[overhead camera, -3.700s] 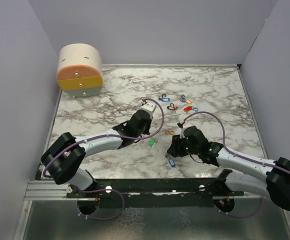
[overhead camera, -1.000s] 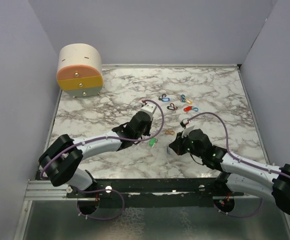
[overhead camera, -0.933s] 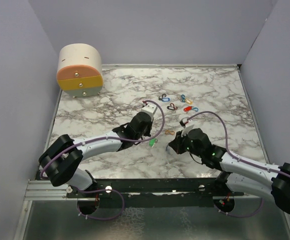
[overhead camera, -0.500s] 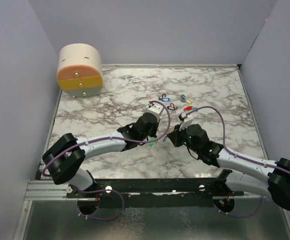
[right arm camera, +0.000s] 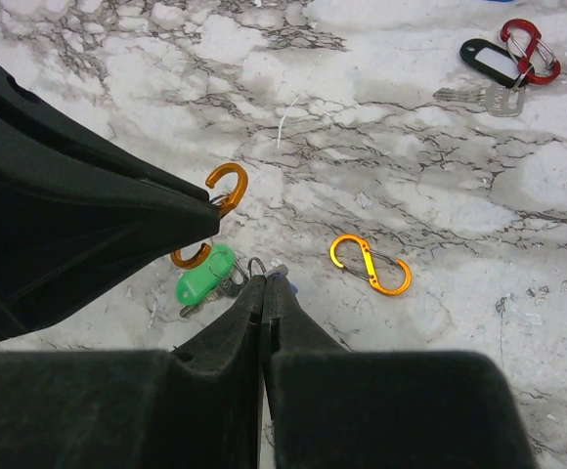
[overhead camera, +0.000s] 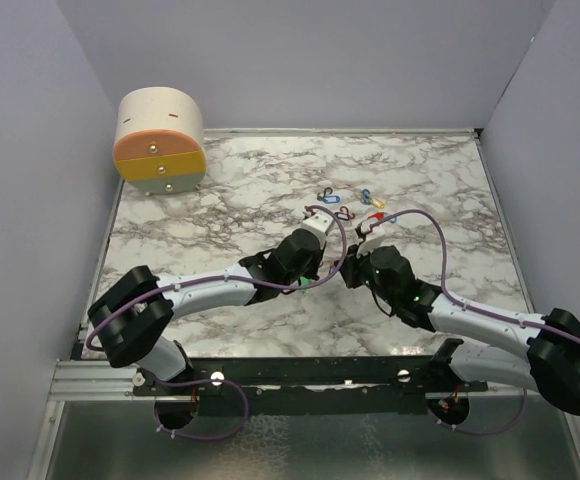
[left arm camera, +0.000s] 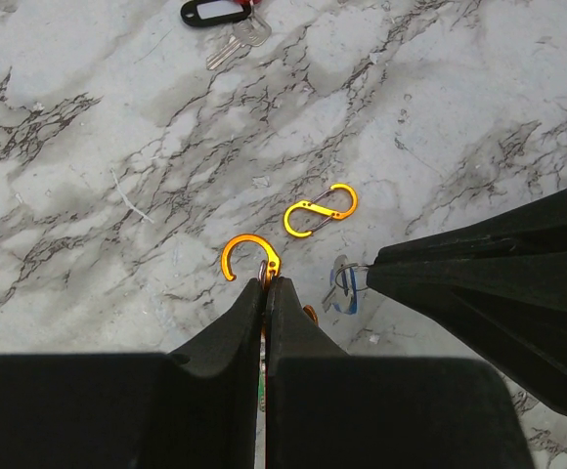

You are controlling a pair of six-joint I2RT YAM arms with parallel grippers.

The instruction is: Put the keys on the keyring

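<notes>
My left gripper [left arm camera: 265, 281] is shut on an orange S-shaped clip [left arm camera: 249, 256], the keyring; its open upper hook sticks out past the fingertips. In the right wrist view a green-tagged key [right arm camera: 205, 274] sits at that clip's lower loop [right arm camera: 194, 256]. My right gripper [right arm camera: 264, 281] is shut on a blue-tagged key, whose small wire ring [right arm camera: 257, 264] shows at the tips. The blue key [left arm camera: 347, 283] hangs just right of the clip's hook. In the top view both grippers meet at mid-table, left [overhead camera: 322, 272] and right [overhead camera: 353, 272].
A second orange S clip [left arm camera: 321, 210] lies on the marble just beyond the grippers. A black-tagged key [right arm camera: 494, 61] and a red clip [right arm camera: 530, 49] lie farther back with several other keys and clips [overhead camera: 370, 205]. A round drawer box [overhead camera: 160, 140] stands far left.
The right gripper took the blue key from the near table and carried it up and farther back. The left gripper moved right with the clip and green key. The two now nearly touch.
</notes>
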